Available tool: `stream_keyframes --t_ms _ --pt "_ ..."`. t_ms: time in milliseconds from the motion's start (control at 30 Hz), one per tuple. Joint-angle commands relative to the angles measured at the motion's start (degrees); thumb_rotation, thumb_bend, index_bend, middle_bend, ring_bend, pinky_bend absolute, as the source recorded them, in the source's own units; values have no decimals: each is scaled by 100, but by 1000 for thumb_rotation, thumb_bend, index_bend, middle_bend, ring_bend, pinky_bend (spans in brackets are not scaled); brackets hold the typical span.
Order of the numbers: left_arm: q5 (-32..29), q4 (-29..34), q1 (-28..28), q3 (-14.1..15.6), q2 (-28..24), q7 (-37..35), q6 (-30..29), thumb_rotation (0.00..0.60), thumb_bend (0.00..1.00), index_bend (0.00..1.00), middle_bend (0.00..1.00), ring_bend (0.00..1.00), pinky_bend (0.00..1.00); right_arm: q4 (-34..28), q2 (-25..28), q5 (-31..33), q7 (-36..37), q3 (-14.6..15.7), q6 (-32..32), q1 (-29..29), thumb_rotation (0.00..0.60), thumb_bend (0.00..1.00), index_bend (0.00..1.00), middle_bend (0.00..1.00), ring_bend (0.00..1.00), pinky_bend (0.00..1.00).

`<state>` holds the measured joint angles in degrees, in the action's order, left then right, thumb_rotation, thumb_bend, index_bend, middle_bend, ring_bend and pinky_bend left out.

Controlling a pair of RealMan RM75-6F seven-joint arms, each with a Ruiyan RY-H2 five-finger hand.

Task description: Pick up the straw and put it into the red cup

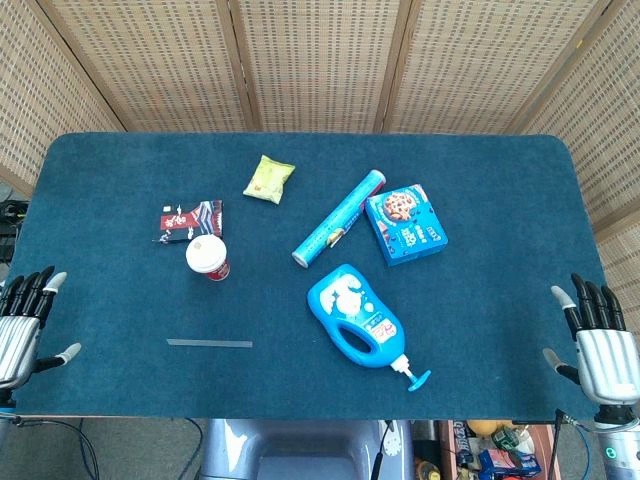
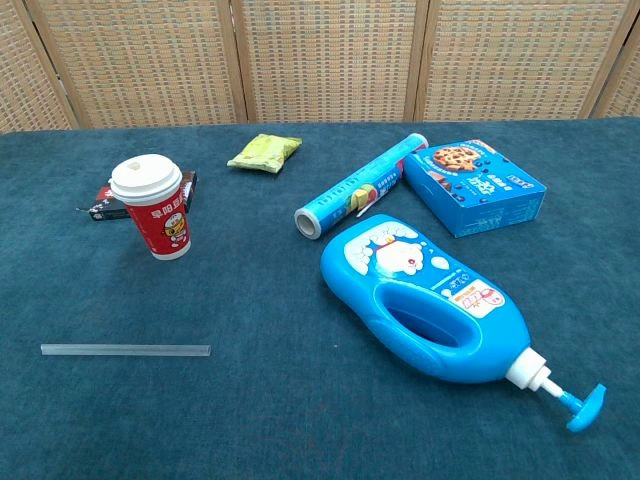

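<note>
Bright, even light; sharp focus

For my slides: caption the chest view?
Clear plastic straw lying flat before the upright lidded red paper cup, untouched.

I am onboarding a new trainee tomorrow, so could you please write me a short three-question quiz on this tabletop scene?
1. True or false: the straw is already standing in the red cup.
2. Multiple choice: which hand is nearer the straw? A) left hand B) right hand
3. Fill in: the big blue pump bottle is lying on its ____.

Key
1. False; the straw lies flat on the table, in front of the cup, and the cup's white lid is on.
2. A; both hands are open at the table's edges, holding nothing.
3. side
</note>
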<state>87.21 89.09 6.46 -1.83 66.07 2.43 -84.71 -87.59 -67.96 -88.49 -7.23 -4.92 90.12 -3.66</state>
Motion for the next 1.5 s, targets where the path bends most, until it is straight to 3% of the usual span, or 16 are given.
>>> stream_keyframes --t_ms 33,367,533,667,800,1000,1167,1500 --pt "5 -9 5 5 0 -3 11 600 157 0 0 0 0 -1 0 -5 -5 5 -5 -1 600 0 0 0 0 0" --pt "399 -48 181 195 13 -413 250 600 161 0 0 0 0 -25 -8 17 -35 5 -32 -5 600 0 0 0 0 0" --pt "886 57 562 410 146 -366 778 600 161 1 0 0 0 2 -5 84 -20 -16 -88 -20 600 0 0 0 0 0" --pt "1012 438 1018 490 355 78 1584 600 160 113 0 0 0 14 1 115 8 -26 -124 -32 600 0 0 0 0 0" --pt "728 708 1358 388 685 641 2273 600 197 233 0 0 0 13 15 132 52 -34 -129 -31 600 0 0 0 0 0" --pt "-335 679 1795 -50 1537 1580 3048 600 382 340 0 0 0 43 41 210 141 -51 -185 -36 600 0 0 0 0 0" --pt "-907 575 1929 -242 1893 2047 3090 600 445 384 0 0 0 57 47 242 162 -53 -231 -49 600 0 0 0 0 0" --pt "-1654 384 2203 -276 2336 2607 3233 600 447 384 0 0 0 59 60 257 197 -49 -280 -68 600 0 0 0 0 0"
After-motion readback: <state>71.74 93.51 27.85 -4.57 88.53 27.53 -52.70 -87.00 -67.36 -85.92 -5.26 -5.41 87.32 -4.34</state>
